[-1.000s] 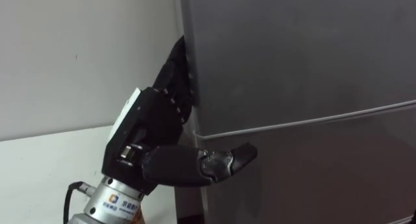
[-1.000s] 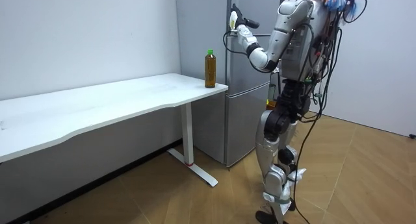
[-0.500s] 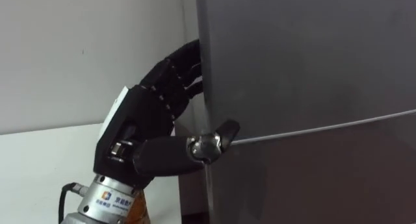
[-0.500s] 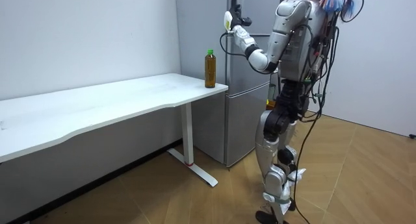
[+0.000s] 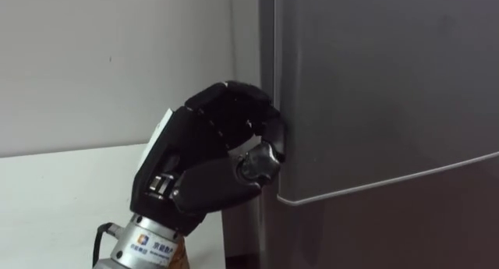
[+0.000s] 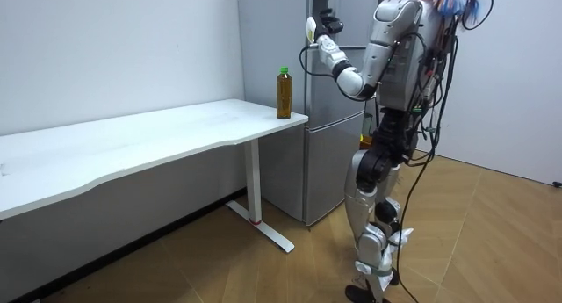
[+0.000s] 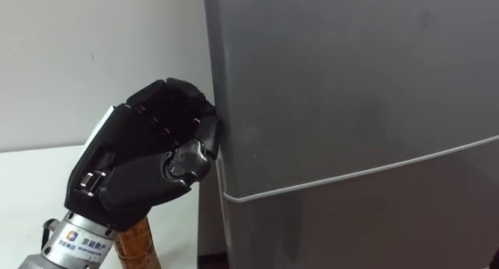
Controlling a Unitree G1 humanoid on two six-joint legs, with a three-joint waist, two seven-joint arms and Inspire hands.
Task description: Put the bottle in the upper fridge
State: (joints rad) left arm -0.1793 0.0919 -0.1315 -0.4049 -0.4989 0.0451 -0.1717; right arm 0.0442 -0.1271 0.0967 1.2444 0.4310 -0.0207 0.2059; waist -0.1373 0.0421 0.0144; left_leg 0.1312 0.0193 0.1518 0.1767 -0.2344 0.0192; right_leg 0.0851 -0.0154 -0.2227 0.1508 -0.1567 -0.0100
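Observation:
The grey fridge stands right of the white table in the room view, and I stand in front of it. Its upper door looks closed above the seam to the lower door. My left hand is raised to the upper door's left edge, just above the seam, fingers curled in beside that edge and thumb folded in. The bottle, brown liquid with a green cap, stands upright on the table's corner nearest the fridge. A bit of the bottle peeks out under my left wrist.
A white wall runs behind the table and the fridge. The table's long top stretches away to the room view's left. Wooden floor lies open behind me.
My left hand has shifted slightly at the same height and its straight fingers have curled in beside the upper door's edge; the thumb has folded in.

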